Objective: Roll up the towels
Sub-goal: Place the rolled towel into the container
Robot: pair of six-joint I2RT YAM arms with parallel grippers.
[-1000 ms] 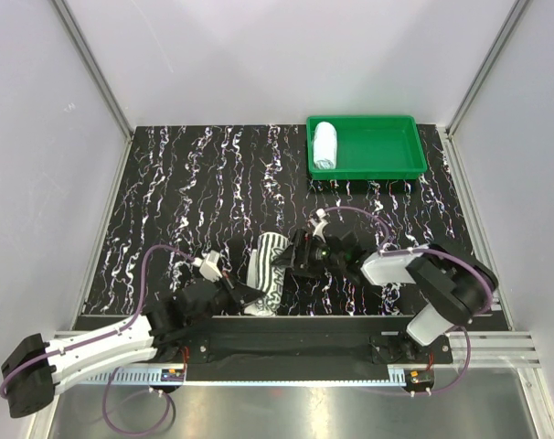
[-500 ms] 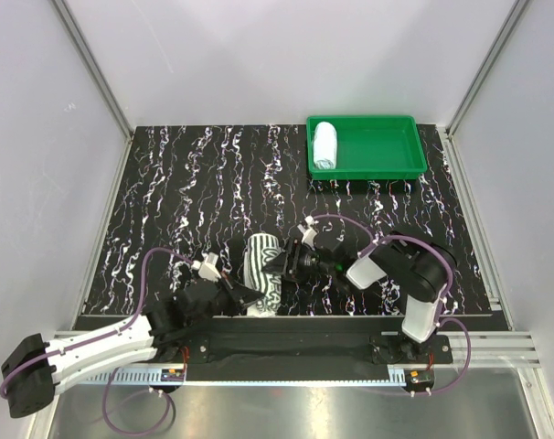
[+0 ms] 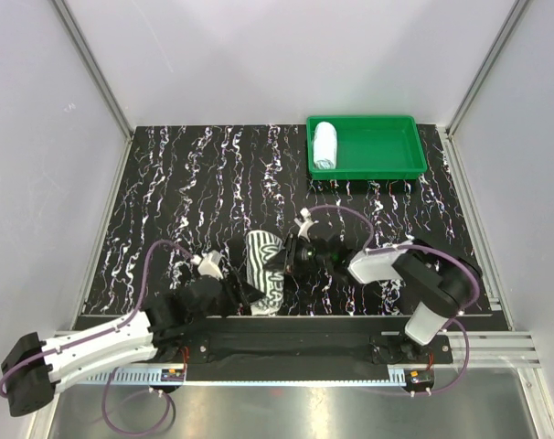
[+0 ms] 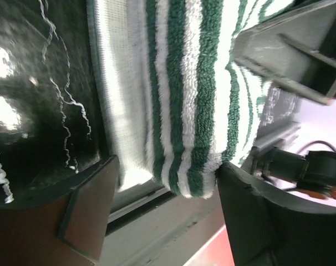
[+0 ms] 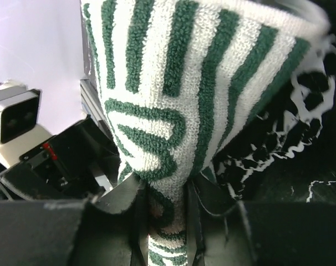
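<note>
The striped towel [image 3: 263, 273] lies rolled near the mat's front edge; up close [image 4: 184, 100] its stripes look dark green and white. My left gripper [image 3: 243, 294] stands open at its near end, one finger on each side [image 4: 165, 188], neither pinching it. My right gripper [image 3: 279, 261] comes in from the right and is shut on a fold of the striped towel [image 5: 173, 83], with cloth squeezed between the jaws [image 5: 167, 205]. The pale blue towel [image 3: 324, 144] lies rolled in the left end of the green tray [image 3: 387, 151].
A black marbled mat [image 3: 186, 201] covers the table. The green tray sits at the back right. A metal rail [image 3: 286, 352] runs along the front edge just in front of the striped towel's near end. White walls enclose the sides and back.
My left gripper has opened and let go of the striped towel. My right gripper moved left onto the towel and closed on it. The roll shifted slightly.
</note>
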